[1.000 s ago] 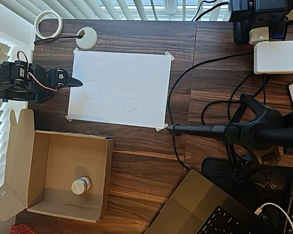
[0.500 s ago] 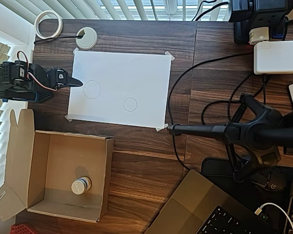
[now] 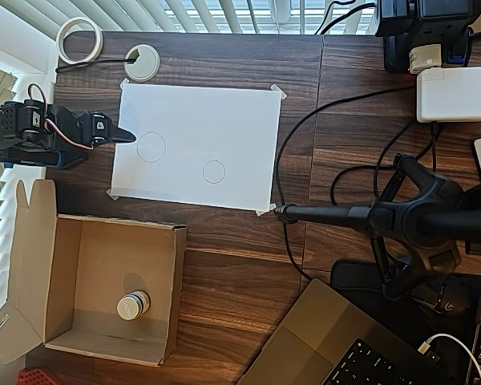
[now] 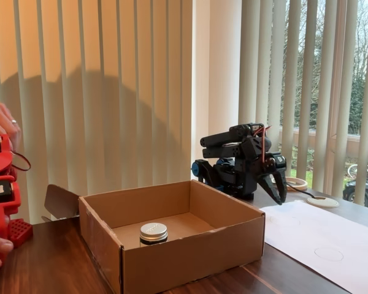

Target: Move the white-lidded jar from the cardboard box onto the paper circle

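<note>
The hand (image 3: 127,135) hangs folded at the paper's left edge in the overhead view, fingers apparently clenched, grasping nothing. The white-lidded jar (image 3: 133,305) stands upright inside the cardboard box (image 3: 64,265), well apart from the hand. The paper circle (image 3: 214,172) lies bare. Reaching in, the hand could likely clip the box wall or topple the jar.

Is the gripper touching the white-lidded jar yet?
Apart. The overhead view shows the gripper at the paper's edge, while the white-lidded jar sits inside the cardboard box.
</note>
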{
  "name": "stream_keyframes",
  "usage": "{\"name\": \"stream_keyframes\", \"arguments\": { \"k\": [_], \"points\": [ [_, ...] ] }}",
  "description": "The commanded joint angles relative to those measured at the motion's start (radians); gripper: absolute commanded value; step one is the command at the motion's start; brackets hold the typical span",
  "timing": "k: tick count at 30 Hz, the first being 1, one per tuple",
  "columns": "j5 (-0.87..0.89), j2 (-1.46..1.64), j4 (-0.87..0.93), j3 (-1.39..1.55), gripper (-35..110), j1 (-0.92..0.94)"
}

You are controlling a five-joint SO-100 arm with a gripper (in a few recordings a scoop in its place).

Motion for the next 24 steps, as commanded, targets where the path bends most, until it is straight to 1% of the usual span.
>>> {"name": "stream_keyframes", "arguments": {
  "k": [1, 4, 7, 8, 10, 13, 16, 20, 24],
  "points": [
    [-0.014, 0.064, 0.028, -0.055, 0, -0.006],
    [0.031, 0.064, 0.023, -0.055, 2, 0.040],
    [0.071, 0.064, 0.002, -0.049, 16, 0.064],
    [0.075, 0.064, -0.002, -0.049, 23, 0.069],
    [0.060, 0.064, -0.026, -0.043, 32, 0.083],
    [-0.008, 0.063, -0.086, -0.031, 33, 0.112],
    [-0.080, 0.041, -0.137, -0.080, 34, 0.141],
    [-0.156, -0.104, -0.209, -0.242, 34, 0.167],
    [-0.258, -0.305, -0.227, -0.463, 36, 0.227]
  ]
}}
